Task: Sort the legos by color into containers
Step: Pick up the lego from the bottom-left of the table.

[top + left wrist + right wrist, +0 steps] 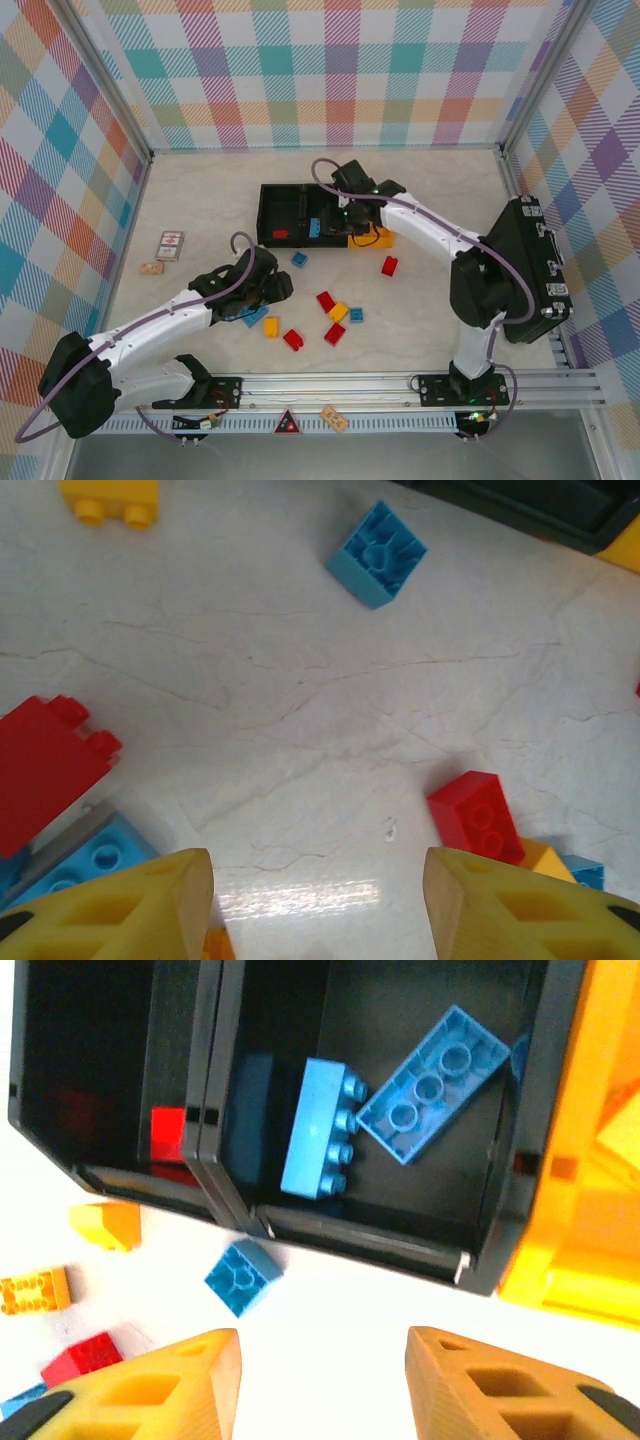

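Seen from the top camera, the containers stand at twelve o'clock of the table centre, and the loose legos are scattered at six o'clock of them. The left gripper hangs low at the nine o'clock edge of that scatter, while the right gripper is over the bins. In the left wrist view the left gripper is spread, with only bare table between its fingers. A blue brick lies just outside the finger at seven o'clock, close beside a red brick at nine o'clock. To take the blue one cleanly, I judge the arm should slide toward eight o'clock until the brick is centred, then close on its free sides so the red neighbour is not caught. In the right wrist view the right gripper is also spread and empty, at six o'clock of the middle black bin, where two blue bricks lie. A stray blue brick sits on the table just outside the bin wall at eight o'clock. It looks like the nearest pick, provided the fingers keep clear of that wall.
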Controlling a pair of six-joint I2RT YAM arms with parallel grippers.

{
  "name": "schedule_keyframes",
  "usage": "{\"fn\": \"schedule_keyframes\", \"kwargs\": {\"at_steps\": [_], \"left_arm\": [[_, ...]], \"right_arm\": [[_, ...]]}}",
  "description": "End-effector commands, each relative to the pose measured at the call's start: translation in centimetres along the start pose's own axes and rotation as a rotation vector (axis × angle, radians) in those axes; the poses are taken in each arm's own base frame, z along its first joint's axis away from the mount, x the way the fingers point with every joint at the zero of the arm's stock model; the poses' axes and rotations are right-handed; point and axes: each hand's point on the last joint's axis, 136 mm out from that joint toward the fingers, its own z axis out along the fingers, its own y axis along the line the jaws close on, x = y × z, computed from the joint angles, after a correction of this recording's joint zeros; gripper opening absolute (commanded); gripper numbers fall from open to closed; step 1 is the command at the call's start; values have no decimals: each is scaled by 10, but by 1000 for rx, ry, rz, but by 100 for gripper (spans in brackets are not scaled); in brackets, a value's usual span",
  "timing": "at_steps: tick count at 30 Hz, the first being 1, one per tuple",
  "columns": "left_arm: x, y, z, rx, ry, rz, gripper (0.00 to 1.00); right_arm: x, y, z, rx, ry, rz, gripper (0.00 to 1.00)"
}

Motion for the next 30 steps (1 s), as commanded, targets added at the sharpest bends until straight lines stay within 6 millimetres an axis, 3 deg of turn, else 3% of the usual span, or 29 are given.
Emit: {"fn": "schedule_keyframes", "kwargs": {"at_steps": [1, 11, 16, 23, 30], "left_arm": [[-6, 18, -9, -73, -20, -32, 58], [-31, 54, -37, -186, -78, -98, 62], [-38, 67, -40, -215, -75, -121, 62], [-35, 76, -24, -251, -21, -140, 62], [-31, 73, 6, -257, 57, -116, 69]], "right_arm": [[11, 7, -13, -48, -17, -1, 47], [64, -2, -30, -80, -6, -24, 50], [91, -9, -30, -89, 21, -25, 49], [117, -15, -31, -98, 44, -20, 50], [125, -19, -29, -95, 60, -10, 50]]}}
